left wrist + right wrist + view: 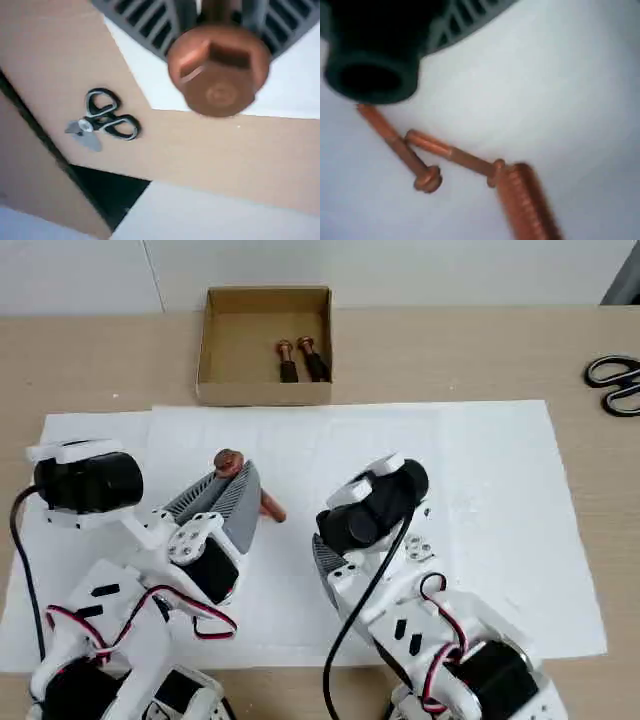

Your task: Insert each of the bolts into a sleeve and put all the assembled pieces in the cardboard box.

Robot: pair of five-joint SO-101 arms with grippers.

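My left gripper (236,478) is shut on a copper bolt (229,462), held above the white paper; the shaft pokes out toward the right. In the left wrist view the bolt's hex head (219,70) sits between the grey fingers (135,17). My right gripper (380,45) is shut on a black sleeve (370,75), its open end facing the camera. Below the sleeve lie two loose copper bolts (400,147) (452,152) on the paper, and a threaded shaft (525,200) shows closer. The cardboard box (213,345) at the back holds two assembled pieces (288,362) (313,360).
White paper (480,500) covers the middle of the wooden table. Black-handled scissors (615,383) (102,120) lie at the far right edge. The right arm (372,508) stands just right of the left gripper, hiding the paper beneath it.
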